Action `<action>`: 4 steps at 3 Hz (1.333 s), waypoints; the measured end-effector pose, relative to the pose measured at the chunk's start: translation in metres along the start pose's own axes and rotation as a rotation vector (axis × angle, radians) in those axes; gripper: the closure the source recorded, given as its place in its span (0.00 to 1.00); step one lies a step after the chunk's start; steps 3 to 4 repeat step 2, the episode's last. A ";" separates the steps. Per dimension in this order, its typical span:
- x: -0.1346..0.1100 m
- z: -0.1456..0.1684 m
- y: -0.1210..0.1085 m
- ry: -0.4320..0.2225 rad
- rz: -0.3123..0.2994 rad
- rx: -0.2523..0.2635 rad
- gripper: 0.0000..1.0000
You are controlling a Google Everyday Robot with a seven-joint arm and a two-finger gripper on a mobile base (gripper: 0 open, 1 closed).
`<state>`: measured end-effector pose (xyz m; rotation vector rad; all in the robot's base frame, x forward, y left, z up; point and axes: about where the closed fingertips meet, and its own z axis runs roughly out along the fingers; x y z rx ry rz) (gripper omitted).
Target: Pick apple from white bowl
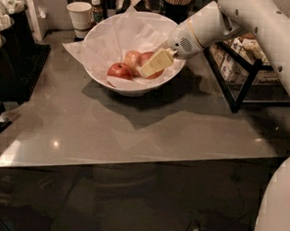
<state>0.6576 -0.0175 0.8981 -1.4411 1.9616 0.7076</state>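
Note:
The white bowl (103,39), wide and lined with crumpled white paper, stands at the back of the grey table. Three apples lie in it. The orange-red apple (147,57) is the rightmost, and the cream gripper end crosses in front of it and hides much of it. A smaller deep-red apple (120,70) lies front left, and a paler apple (133,58) lies behind it. My gripper (153,64) reaches down into the bowl from the upper right, right at the orange-red apple.
A small white paper cup (80,14) and a small bottle (96,8) stand behind the bowl on the left. A dark rack (244,70) with boxes stands to the right of the bowl. Dark equipment (9,56) lines the left edge. My white arm (262,21) spans the upper right.

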 end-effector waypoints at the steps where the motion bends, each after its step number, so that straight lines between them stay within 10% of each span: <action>1: -0.019 -0.024 0.010 -0.118 -0.031 -0.043 1.00; 4: -0.020 -0.020 0.011 -0.117 -0.029 -0.047 1.00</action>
